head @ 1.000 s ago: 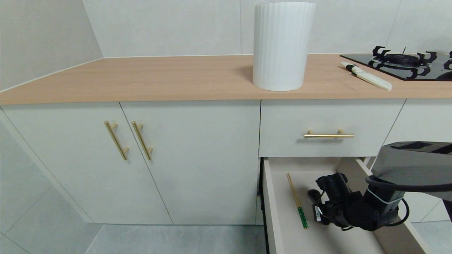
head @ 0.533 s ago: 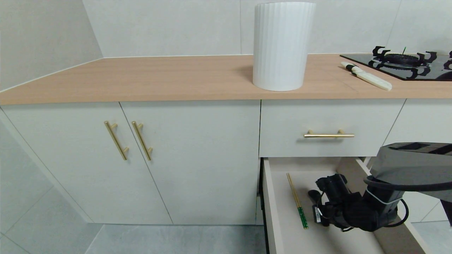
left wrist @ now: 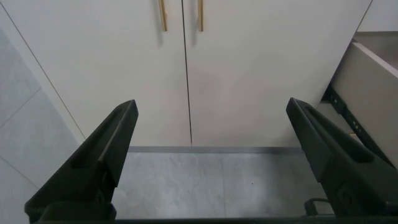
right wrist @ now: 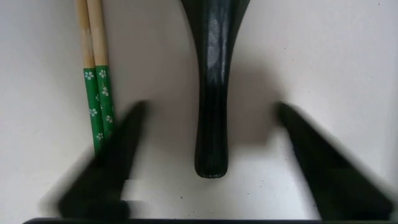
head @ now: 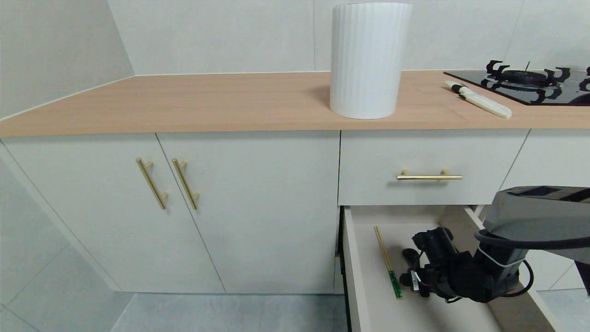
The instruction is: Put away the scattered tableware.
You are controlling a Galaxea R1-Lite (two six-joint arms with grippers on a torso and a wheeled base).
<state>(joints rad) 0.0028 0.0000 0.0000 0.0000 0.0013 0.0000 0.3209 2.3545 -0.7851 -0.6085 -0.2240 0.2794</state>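
The lower drawer stands pulled out. On its floor lie a pair of wooden chopsticks with green ends. Beside them is a black spoon. My right gripper is inside the drawer just above the spoon's handle. It is open, with one finger on each side of the handle and apart from it. My left gripper hangs open and holds nothing, low over the floor and facing the cabinet doors.
A tall white ribbed container stands on the wooden counter. A white knife lies farther right, next to the black gas stove. The upper drawer with a gold handle is shut, right above the open one.
My right gripper has opened wide inside the drawer. The spoon, the chopsticks and everything on the counter have stayed put.
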